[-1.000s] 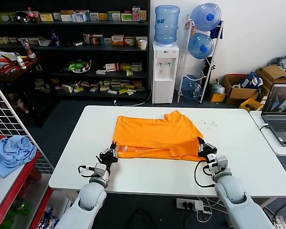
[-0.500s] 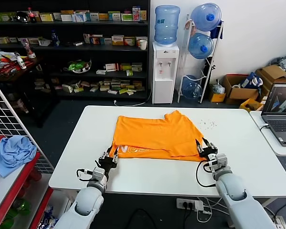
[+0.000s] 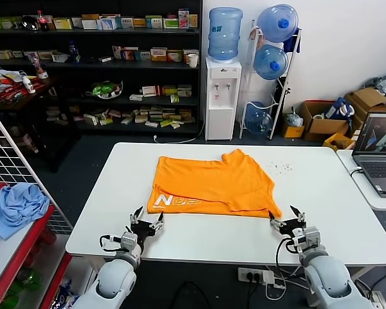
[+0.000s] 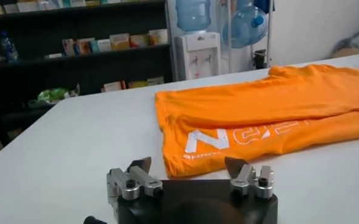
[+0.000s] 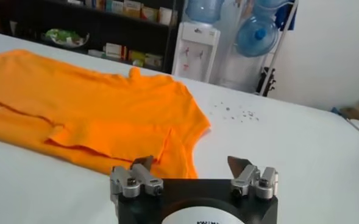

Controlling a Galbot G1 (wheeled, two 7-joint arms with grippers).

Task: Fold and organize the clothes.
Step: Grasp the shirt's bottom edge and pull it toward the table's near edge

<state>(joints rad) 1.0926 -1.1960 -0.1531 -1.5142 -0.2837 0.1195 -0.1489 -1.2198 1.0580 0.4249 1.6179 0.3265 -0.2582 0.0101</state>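
Left gripper [image 3: 147, 224]: is being held low over the white table [image 3: 199, 248] near its front edge, jaws spread wide and empty, just short of the near-left corner of the orange T-shirt [image 3: 212, 187] and not touching it. In the left wrist view the gripper [image 4: 191, 167] is being shown with the shirt's hem [image 4: 185, 164] just ahead of its fingertips.

Right gripper [image 3: 288, 222]: is being held at the same front edge, jaws parted and empty, just beside the shirt's near-right corner, apart from the cloth. In the right wrist view the gripper [image 5: 191, 164] is being shown with the garment [image 5: 100, 115] ahead of its tips.

Orange T-shirt: is being displayed flat at mid-table, folded over on itself, the upper layer set back from the lower. White lettering [image 3: 180, 201] is being shown along the exposed front strip. A sleeve [image 3: 238, 156] is being seen at the far edge.

Scattered specks [image 3: 282, 167]: are being seen on the table beyond the shirt.
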